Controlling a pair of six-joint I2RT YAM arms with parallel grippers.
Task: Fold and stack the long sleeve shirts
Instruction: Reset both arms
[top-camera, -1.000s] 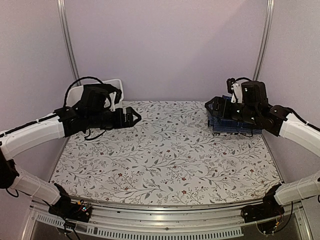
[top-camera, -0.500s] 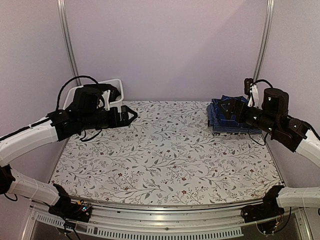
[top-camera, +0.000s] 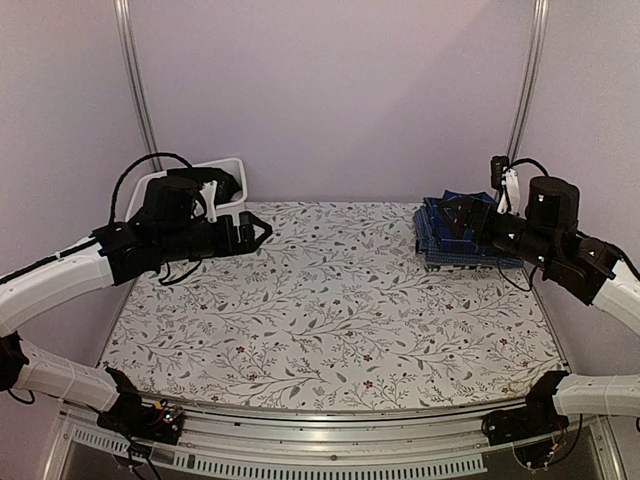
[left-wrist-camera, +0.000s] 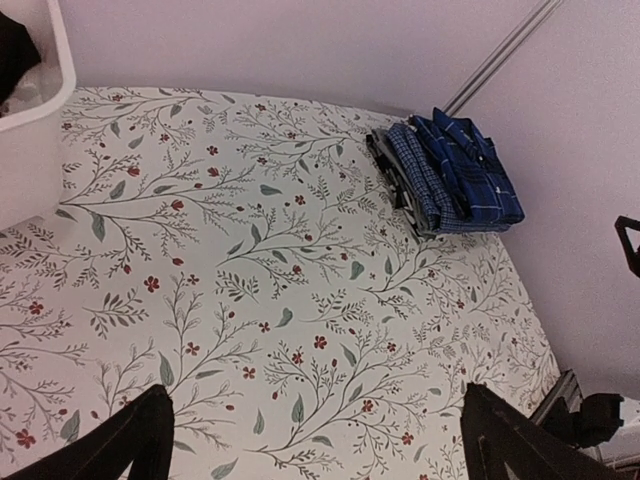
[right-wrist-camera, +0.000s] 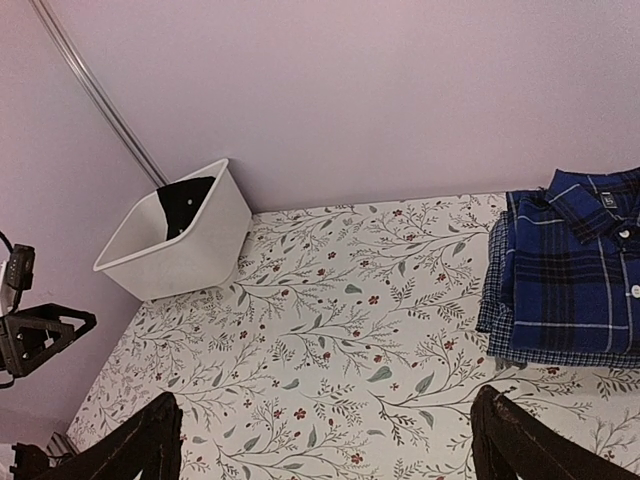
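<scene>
We find the navy and royal-blue plaid collared shirt (right-wrist-camera: 575, 260) folded on top of the folded lighter blue fine-checked shirt (right-wrist-camera: 493, 300). Together they make a stack at 2 o'clock on the floral-printed surface (top-camera: 330, 320). The right claw (top-camera: 447, 216) hovers near that stack, spread wide and holding nothing. The left claw (top-camera: 262, 232), equally wide and empty, hangs at 10 o'clock near the white plastic bin (right-wrist-camera: 190, 255).
</scene>
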